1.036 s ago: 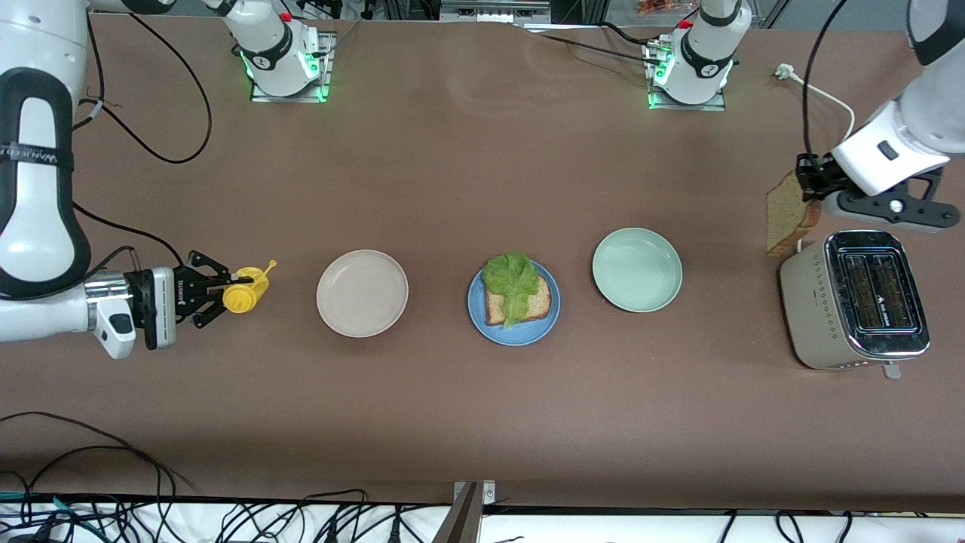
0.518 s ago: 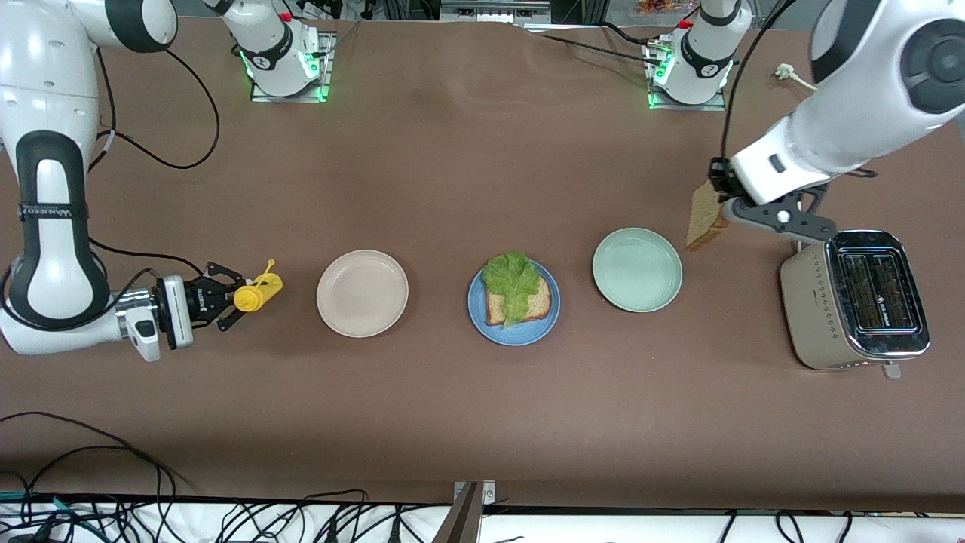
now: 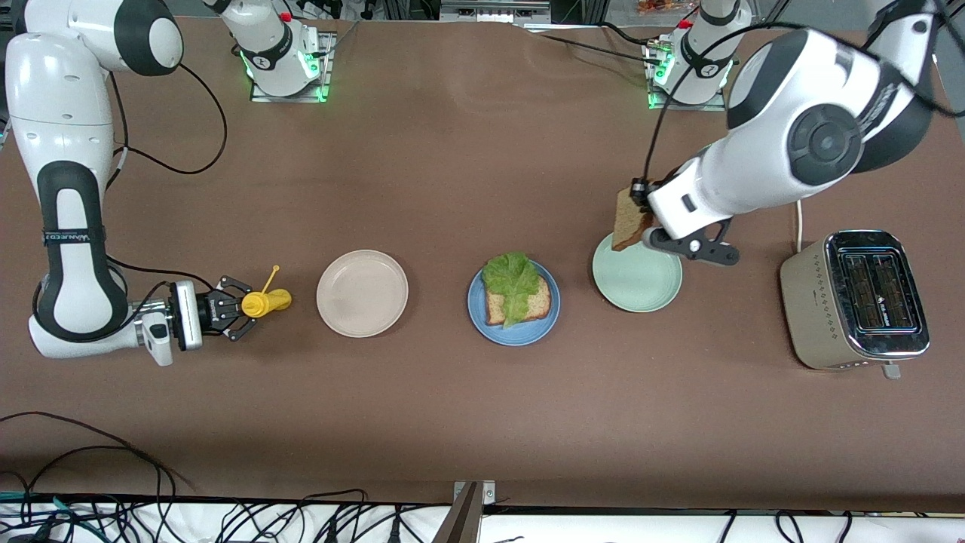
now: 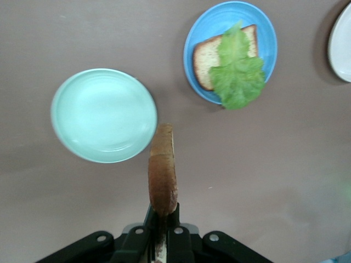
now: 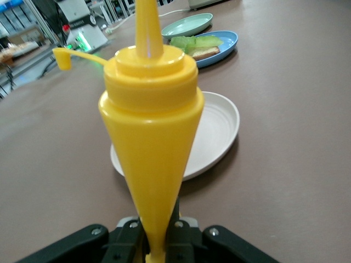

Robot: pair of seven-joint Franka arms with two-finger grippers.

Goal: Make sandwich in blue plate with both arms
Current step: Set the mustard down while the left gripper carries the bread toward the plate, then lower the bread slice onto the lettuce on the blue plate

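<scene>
The blue plate point(image 3: 513, 302) sits in the middle of the brown worktop point(image 3: 467, 407). On it lie one slice of bread point(image 3: 520, 305) and a green lettuce leaf point(image 3: 513, 280) on top.

The left claw point(image 3: 638, 215) is clamped on a second bread slice point(image 3: 627, 220), held up on its edge over the rim of the pale green plate point(image 3: 637, 279). The left wrist view looks straight down, so this slice point(image 4: 163, 171) shows only its thin brown crust there, with the green plate point(image 4: 103, 115) and the blue plate point(image 4: 230, 52) below it.

The right claw point(image 3: 240, 309) is clamped on a yellow squeeze bottle point(image 3: 264, 302), at the right arm's end of the worktop, beside the beige plate point(image 3: 362, 292). The front view shows the bottle small and lying sideways. The right wrist view shows it big and close point(image 5: 151, 131), its open cap point(image 5: 62, 57) hanging off a strap, and the beige plate point(image 5: 219, 131) just past it.

A toaster point(image 3: 856, 298) stands at the left arm's end of the worktop. Only the front view shows it whole.
</scene>
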